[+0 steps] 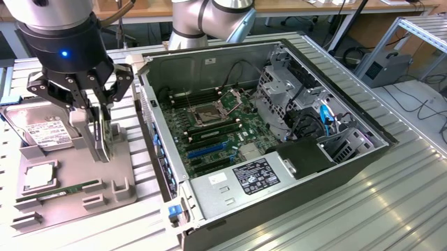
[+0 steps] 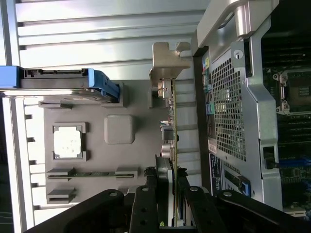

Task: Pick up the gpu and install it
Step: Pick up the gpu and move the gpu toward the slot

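Exterior view: the hand [image 1: 91,123] grips the gpu [image 1: 104,141], which stands on edge at the tray [image 1: 70,204]. The open case [image 1: 279,172] lies toward the exterior view's right.
Wrist view: the gpu [image 2: 171,141] sits edge-on in the hand [image 2: 167,182]. Its long axis runs away from the hand, with the bracket [image 2: 165,63] farthest out, beside the case [image 2: 233,107].

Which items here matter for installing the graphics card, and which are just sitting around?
Part of the job: gripper, shut on the graphics card; open computer case.
Lying about: hard drive, processor chip, memory stick, all on the grey tray.
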`<state>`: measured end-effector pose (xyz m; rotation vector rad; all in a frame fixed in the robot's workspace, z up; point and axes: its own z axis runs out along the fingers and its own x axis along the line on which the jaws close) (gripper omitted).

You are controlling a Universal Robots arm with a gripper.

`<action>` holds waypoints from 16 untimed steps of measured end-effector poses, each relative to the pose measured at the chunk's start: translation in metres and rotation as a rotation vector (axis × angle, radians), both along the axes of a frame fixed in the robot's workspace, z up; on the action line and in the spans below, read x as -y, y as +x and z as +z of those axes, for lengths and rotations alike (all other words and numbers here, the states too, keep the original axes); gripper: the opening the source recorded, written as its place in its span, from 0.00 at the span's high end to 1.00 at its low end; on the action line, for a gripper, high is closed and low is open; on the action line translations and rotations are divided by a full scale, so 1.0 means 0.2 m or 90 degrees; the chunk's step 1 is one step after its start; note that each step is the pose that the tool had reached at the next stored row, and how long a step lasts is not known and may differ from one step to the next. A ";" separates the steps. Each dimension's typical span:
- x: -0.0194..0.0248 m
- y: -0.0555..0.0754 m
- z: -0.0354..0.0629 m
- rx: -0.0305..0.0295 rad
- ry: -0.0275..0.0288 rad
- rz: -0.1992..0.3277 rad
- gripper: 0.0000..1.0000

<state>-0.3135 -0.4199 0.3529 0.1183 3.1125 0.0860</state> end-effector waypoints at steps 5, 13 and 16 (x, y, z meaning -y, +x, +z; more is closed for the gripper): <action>0.000 0.00 0.008 0.0001 0.0001 0.000 0.73; 0.000 0.00 0.025 0.0000 0.0000 0.000 0.73; 0.000 0.00 0.028 0.0001 0.0000 0.000 0.73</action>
